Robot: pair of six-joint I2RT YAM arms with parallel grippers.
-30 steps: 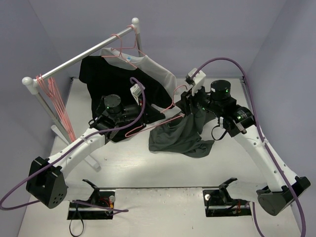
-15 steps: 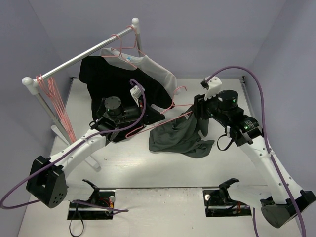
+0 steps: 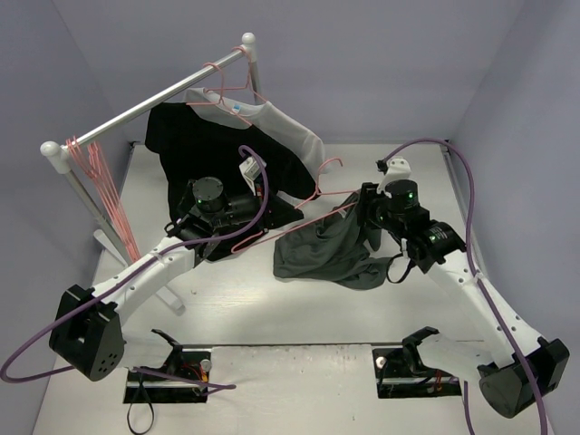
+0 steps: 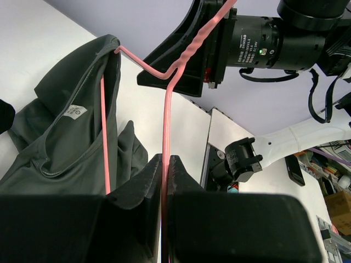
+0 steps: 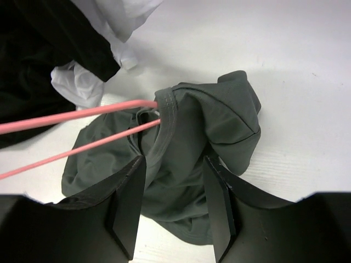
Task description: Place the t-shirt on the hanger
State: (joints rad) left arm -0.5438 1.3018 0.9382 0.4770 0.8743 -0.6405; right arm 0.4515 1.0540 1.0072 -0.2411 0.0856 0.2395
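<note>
The dark grey-green t-shirt [image 3: 326, 249] lies bunched on the table, its white neck label [image 4: 74, 112] showing in the left wrist view. My left gripper [image 3: 272, 213] is shut on the pink hanger [image 3: 313, 201], pinching its wire [image 4: 165, 142] between the fingertips. One end of the hanger [image 5: 82, 112] pokes into the t-shirt's collar [image 5: 167, 104] and lifts it. My right gripper [image 3: 370, 216] is open and empty, hovering just above the t-shirt [image 5: 219, 126], with the cloth showing between its fingers [image 5: 129, 208].
A clothes rack rail [image 3: 154, 100] crosses the back left. A black shirt [image 3: 208, 145] and a pale shirt [image 3: 290, 136] hang from it on two other pink hangers [image 3: 227, 82]. Spare pink hangers [image 3: 100, 181] hang at its left end.
My right arm has drawn back to the right, away from the hanger, and its wrist has turned. The t-shirt's collar stays on the hanger's end. The left arm has not moved.
</note>
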